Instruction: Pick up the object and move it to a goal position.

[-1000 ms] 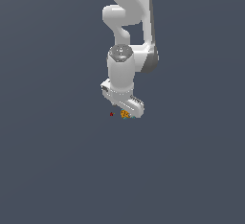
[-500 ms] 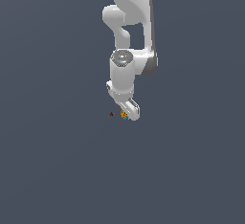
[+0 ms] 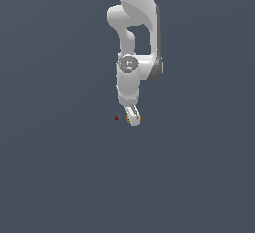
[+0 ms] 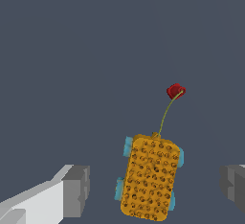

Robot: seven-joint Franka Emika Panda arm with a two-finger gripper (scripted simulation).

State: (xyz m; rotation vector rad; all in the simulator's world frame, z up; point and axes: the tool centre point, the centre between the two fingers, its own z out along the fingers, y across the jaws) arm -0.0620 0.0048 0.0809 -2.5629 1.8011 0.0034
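The object point(image 4: 151, 177) is a small orange-yellow block with dark speckles, pale blue knobs on its sides and a thin stem ending in a red blob point(image 4: 175, 91). In the wrist view it lies between my two fingers, with a clear gap to the left pad point(image 4: 76, 191) and to the right pad point(image 4: 233, 185). My gripper point(image 4: 155, 189) is open and straddles it. In the exterior view the white gripper point(image 3: 132, 119) points down over the object point(image 3: 128, 121), which shows only as orange specks beside the fingers.
A tiny dark red dot point(image 3: 116, 118) sits just to the exterior view's left of the gripper. The ground is a plain dark grey surface point(image 3: 60, 177) with nothing else showing.
The hand has turned about its vertical axis, so the fingers now look narrow and edge-on, and it sits slightly lower over the object. The object has not moved.
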